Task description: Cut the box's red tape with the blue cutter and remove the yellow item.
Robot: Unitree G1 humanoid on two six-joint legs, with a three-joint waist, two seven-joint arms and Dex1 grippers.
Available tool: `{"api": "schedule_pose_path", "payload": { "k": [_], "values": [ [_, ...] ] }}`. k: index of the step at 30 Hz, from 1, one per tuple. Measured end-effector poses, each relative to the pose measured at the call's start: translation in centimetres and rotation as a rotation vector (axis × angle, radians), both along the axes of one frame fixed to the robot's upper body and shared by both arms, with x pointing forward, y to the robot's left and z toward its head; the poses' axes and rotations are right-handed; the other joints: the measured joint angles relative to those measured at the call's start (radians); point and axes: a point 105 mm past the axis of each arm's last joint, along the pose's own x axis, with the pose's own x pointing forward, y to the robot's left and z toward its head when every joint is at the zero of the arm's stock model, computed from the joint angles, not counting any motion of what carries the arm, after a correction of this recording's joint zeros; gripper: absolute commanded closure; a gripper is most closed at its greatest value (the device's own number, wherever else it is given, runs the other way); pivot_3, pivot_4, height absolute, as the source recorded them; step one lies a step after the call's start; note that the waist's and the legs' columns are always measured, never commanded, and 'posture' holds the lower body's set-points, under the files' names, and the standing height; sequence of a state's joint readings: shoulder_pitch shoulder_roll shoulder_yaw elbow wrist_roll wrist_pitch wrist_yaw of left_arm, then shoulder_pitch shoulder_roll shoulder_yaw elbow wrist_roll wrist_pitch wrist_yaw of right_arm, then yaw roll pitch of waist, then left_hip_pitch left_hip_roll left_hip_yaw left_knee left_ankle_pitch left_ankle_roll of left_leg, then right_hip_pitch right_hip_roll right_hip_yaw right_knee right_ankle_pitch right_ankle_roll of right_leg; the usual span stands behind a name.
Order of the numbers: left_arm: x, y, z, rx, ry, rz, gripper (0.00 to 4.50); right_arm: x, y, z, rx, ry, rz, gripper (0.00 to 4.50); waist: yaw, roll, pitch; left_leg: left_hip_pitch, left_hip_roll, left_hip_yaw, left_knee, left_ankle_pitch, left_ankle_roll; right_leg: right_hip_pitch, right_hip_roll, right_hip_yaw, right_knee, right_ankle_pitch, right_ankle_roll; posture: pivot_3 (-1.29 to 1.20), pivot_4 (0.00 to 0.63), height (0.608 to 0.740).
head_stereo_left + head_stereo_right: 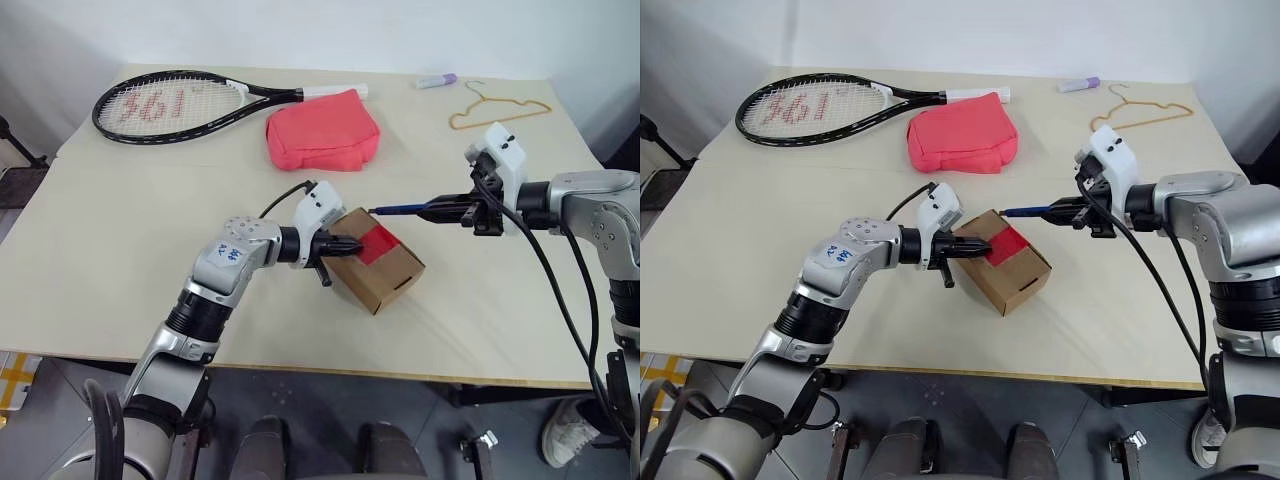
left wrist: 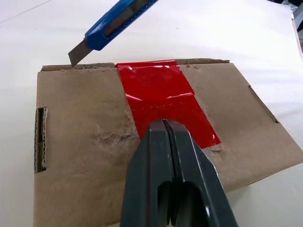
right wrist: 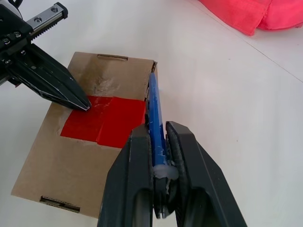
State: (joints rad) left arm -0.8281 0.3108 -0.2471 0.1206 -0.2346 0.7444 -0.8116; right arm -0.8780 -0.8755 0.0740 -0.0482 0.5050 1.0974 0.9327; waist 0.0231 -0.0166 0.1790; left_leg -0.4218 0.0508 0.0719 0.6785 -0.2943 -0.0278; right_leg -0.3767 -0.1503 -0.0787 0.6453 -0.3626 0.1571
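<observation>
I see a smooth pale table point(image 1: 120, 250) by a white wall. My right gripper point(image 3: 160, 142) clamps the slim blue cutter point(image 1: 405, 210) beside the worn cardboard box point(image 1: 385, 275). My closed left gripper point(image 2: 163, 130) presses the glossy red tape point(image 2: 161, 94).

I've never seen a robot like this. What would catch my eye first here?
Mid-table, the left gripper, fingers shut, presses on the red tape atop the small cardboard box. From the right, the right gripper holds a blue cutter with its blade at the box's edge. Behind lie a tennis racket and a pink-red pouch.

Brown box point(image 1: 378, 270) mid-table, shut, red tape point(image 1: 377, 243) across its top; blue cutter point(image 1: 400, 210) at its 1 o'clock edge, blade out.
</observation>
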Motion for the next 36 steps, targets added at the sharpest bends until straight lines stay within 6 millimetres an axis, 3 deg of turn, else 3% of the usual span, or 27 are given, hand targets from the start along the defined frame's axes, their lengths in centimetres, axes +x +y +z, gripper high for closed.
{"api": "schedule_pose_path", "payload": {
  "k": [12, 22, 36],
  "values": [
    [0.0, 0.1, 0.0, 0.004, 0.002, -0.001, 4.50, -0.4, 0.1, -0.9, -0.017, 0.029, 0.006, 4.35, 0.000, 0.000, 0.000, 0.000, 0.000, 0.000, 0.000, 0.000, 0.000, 0.000, 0.000, 0.000, 0.000, 0.000, 0.000, 0.00, 0.150, 0.740],
    [0.0, -0.3, -0.2, 0.034, -0.008, -0.006, 4.50, -0.3, 1.0, 0.4, -0.200, 0.073, 0.027, 4.35, -0.001, 0.001, -0.001, 0.001, 0.000, 0.000, 0.000, 0.000, 0.000, 0.000, 0.000, 0.000, 0.000, 0.000, 0.000, 0.00, 0.150, 0.740],
    [0.9, -1.8, -1.0, 0.122, -0.071, -0.035, 4.50, 0.5, 1.6, 2.3, -0.296, 0.263, -0.010, 4.35, 0.006, 0.003, -0.005, 0.001, 0.000, -0.001, 0.004, 0.000, 0.000, 0.003, 0.000, 0.001, 0.000, 0.000, 0.000, 0.00, 0.150, 0.740]
  ]
}}
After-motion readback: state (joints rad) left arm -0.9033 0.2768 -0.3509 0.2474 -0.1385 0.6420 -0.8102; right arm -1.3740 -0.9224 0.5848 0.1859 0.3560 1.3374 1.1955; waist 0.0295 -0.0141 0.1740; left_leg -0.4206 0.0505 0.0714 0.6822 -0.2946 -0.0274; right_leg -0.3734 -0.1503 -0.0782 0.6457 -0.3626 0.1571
